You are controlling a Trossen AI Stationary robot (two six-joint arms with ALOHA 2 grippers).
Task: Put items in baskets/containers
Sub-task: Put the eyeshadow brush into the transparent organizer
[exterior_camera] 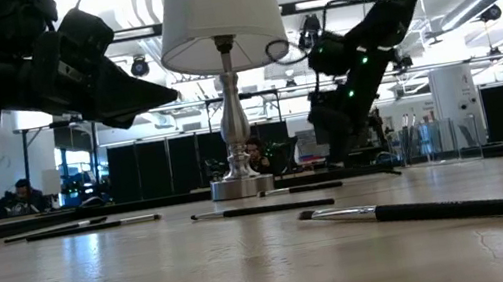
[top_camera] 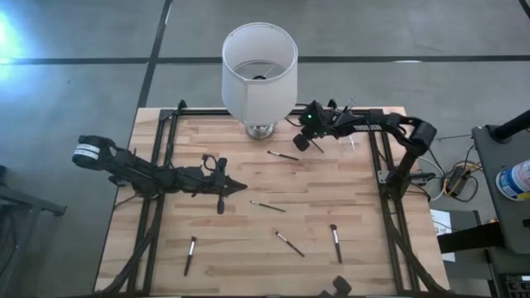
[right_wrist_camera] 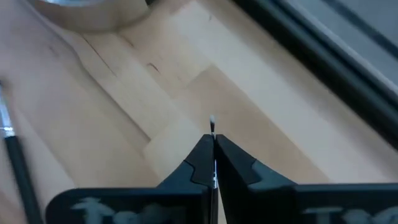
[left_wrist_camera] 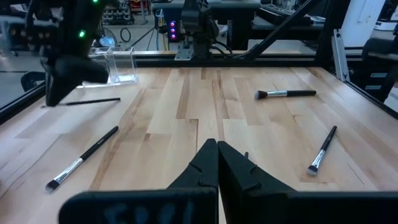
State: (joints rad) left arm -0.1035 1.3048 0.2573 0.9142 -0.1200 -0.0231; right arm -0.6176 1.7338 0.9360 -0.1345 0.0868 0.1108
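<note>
Right end effector (right_wrist_camera: 213, 144) pinches one brush (right_wrist_camera: 212, 127); left end effector (left_wrist_camera: 217, 152) pressed together, five brushes left on table (top_camera: 356, 199)

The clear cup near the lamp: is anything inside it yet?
In the high view the clear cup looks empty, with only wood showing through. The right gripper, beside it, is shut on a thin brush. The arm hides part of the cup's rim.

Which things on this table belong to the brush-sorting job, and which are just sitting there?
Job:
- makeup brushes loose on the table, e.g.
- thin brush pinched in the shut right gripper
- clear cup

Not part of it:
- white lamp
- left gripper, shut, empty, waiting mid-table
</note>
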